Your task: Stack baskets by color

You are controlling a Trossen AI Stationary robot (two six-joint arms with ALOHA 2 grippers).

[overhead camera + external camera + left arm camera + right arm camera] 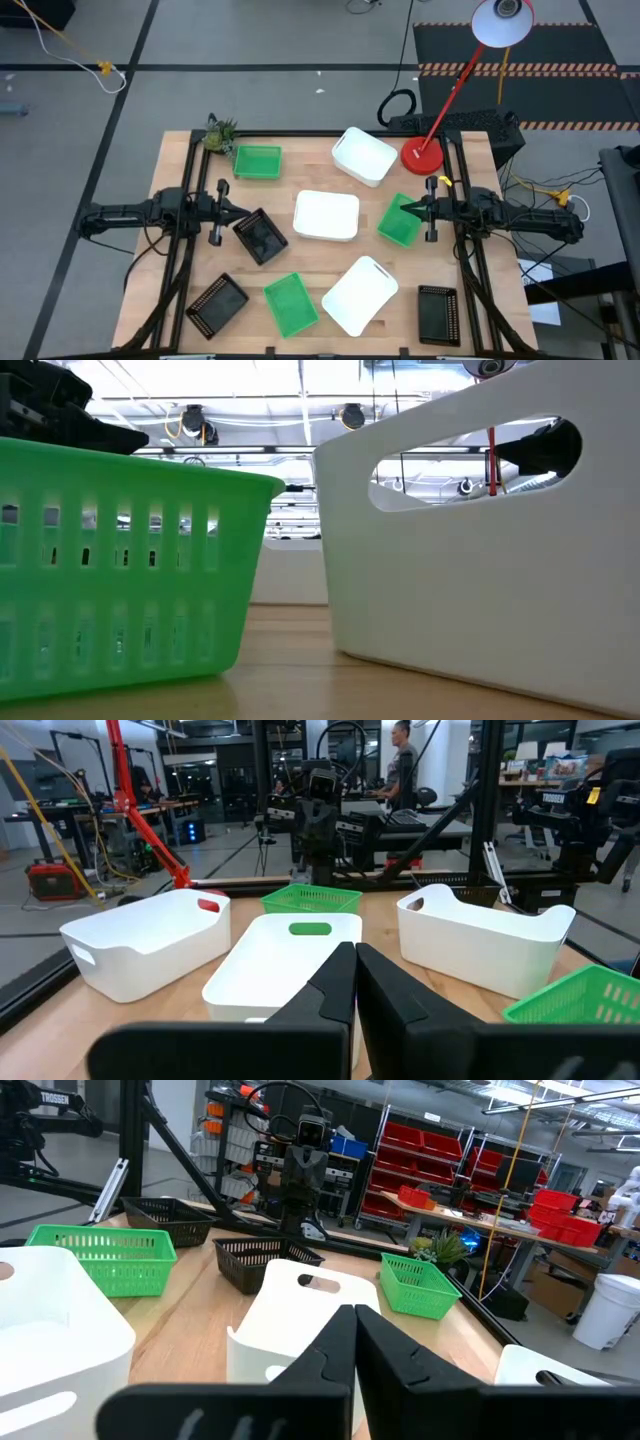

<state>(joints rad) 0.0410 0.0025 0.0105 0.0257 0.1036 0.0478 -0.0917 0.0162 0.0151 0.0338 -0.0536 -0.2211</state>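
The left pincer [232, 211] is clenched on nothing, hovering over the surface [180, 270] just left of the middle white basket [326, 215], which serves here as the landmark. The right pincer [412, 209] is likewise clenched and empty, on the opposite side of that basket, its tips over the edge of a green basket [399, 221] lying just right of the landmark.

Between the left pincer and the landmark sits a black basket [261, 237], tilted askew, right beneath the fingertips. A second green basket [257, 161] lies beyond the landmark to the left, with a small leafy toy [219, 133] near it at the surface's corner. A second white basket [363, 156] lies beyond the landmark to the right, beside the red lamp base [422, 156], whose red arm slants up to a white shade [501, 21].

On the near side of the landmark lie a third green basket [291, 304] and a third white basket [359, 294], side by side. Two more black baskets flank these: one [216, 304] to the left, one [437, 314] to the right. No basket is stacked.
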